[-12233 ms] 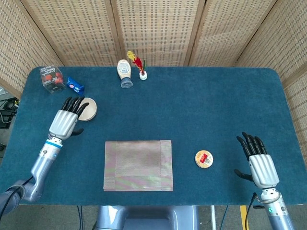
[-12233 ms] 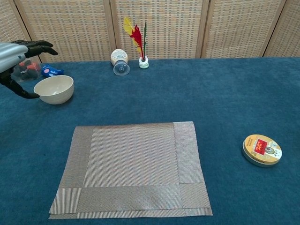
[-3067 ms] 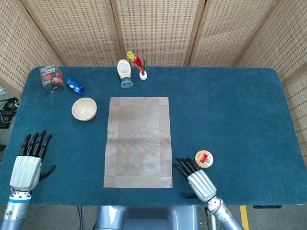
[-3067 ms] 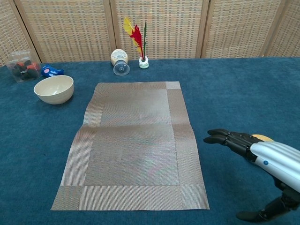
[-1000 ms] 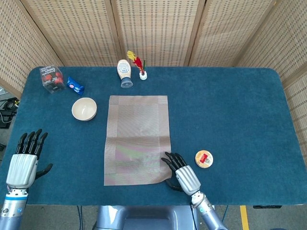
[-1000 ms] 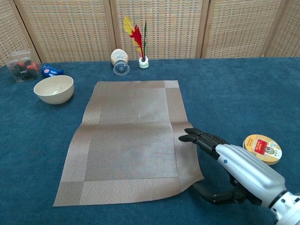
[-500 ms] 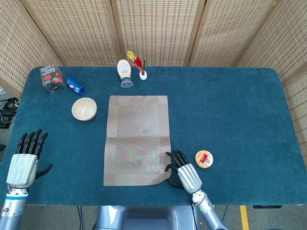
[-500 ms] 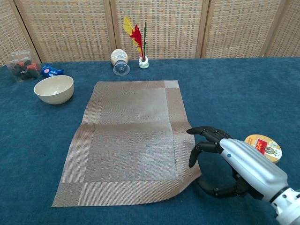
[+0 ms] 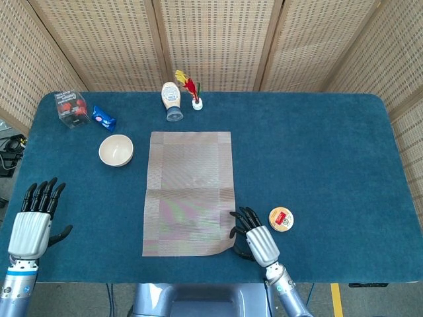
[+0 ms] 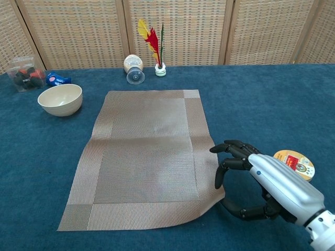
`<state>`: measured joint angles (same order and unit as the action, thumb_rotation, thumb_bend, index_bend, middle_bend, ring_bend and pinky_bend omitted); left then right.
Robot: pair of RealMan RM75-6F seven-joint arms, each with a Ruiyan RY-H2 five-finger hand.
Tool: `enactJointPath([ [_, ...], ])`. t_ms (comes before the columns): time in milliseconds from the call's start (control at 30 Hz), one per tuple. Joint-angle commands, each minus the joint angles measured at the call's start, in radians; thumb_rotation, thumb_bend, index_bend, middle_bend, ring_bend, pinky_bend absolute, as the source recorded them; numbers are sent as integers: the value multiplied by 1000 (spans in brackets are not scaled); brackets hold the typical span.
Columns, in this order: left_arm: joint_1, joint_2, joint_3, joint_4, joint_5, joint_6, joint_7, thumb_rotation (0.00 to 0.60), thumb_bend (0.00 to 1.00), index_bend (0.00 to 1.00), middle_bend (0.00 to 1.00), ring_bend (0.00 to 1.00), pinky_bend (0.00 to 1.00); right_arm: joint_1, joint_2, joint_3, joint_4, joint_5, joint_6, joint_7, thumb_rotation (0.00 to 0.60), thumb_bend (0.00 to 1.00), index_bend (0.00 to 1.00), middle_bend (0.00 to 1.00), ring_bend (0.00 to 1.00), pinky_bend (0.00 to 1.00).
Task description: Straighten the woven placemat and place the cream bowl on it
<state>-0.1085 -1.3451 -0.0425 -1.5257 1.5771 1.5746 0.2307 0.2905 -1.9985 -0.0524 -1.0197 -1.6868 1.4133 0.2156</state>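
The right hand (image 10: 261,185) sits low, palm down, fingers (image 10: 229,163) curled downward with the thumb beneath them; whether anything is pinched is unclear; the left hand (image 9: 33,221) lies flat, fingers straight and slightly apart.

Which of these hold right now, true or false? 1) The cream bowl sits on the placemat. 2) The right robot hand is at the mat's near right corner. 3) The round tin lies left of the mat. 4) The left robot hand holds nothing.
1) False: the cream bowl stands on the blue table, beside the woven placemat.
2) True: the right robot hand curls at that corner, which is lifted slightly.
3) False: the round tin lies right of the mat.
4) True: the left robot hand is empty, fingers apart.
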Motion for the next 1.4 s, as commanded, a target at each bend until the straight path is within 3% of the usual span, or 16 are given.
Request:
enactJointPath([
  [33, 0, 1, -1, -1, -3, -3, -2, 600, 160, 60, 0, 0, 0, -3, 2, -3, -7, 2, -2, -6, 600, 510, 538, 226, 0, 78],
  [633, 2, 6, 2, -5, 1, -5, -5, 600, 160, 60, 0, 0, 0, -12, 7, -15, -52, 5, -5, -38, 600, 513, 581, 232, 0, 80],
  [933, 3, 8, 1, -6, 4, -3, -7, 600, 161, 60, 0, 0, 0, -15, 8, -16, -62, 4, -2, -43, 600, 619, 650, 242, 0, 82],
  [1400, 3, 6, 3, -5, 6, -6, -8, 600, 160, 60, 0, 0, 0, -11, 32, -6, -87, -5, 15, -47, 600, 636, 660, 244, 0, 82],
])
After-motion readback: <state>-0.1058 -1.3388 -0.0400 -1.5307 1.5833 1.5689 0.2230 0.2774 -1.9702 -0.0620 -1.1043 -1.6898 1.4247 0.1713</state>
